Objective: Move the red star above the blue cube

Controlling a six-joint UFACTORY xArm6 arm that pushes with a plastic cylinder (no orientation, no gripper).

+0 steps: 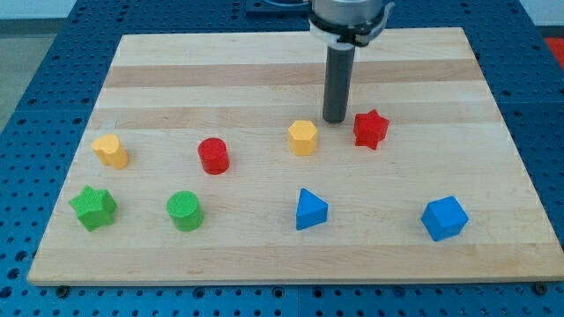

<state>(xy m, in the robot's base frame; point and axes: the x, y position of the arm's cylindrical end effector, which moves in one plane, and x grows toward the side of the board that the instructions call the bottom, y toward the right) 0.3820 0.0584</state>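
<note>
No claw on this arm, so nothing open, nothing shut, nothing held: only a dark rod ending in my tip (pixel 334 120), down on the wooden board (pixel 264 62). Tip just left of the red star (pixel 371 129) and a little toward the view's top, close beside it (touching or not, cannot tell), with the yellow hexagon block (pixel 302 137) just to the tip's lower left. Blue cube (pixel 443 217) well apart, toward the view's bottom right. Blue triangle block (pixel 310 210) at bottom centre. Red cylinder (pixel 212 156) left of the yellow hexagon block. Yellow block (pixel 111 151), green star (pixel 93 208) and green cylinder (pixel 185 211) on the left side.
</note>
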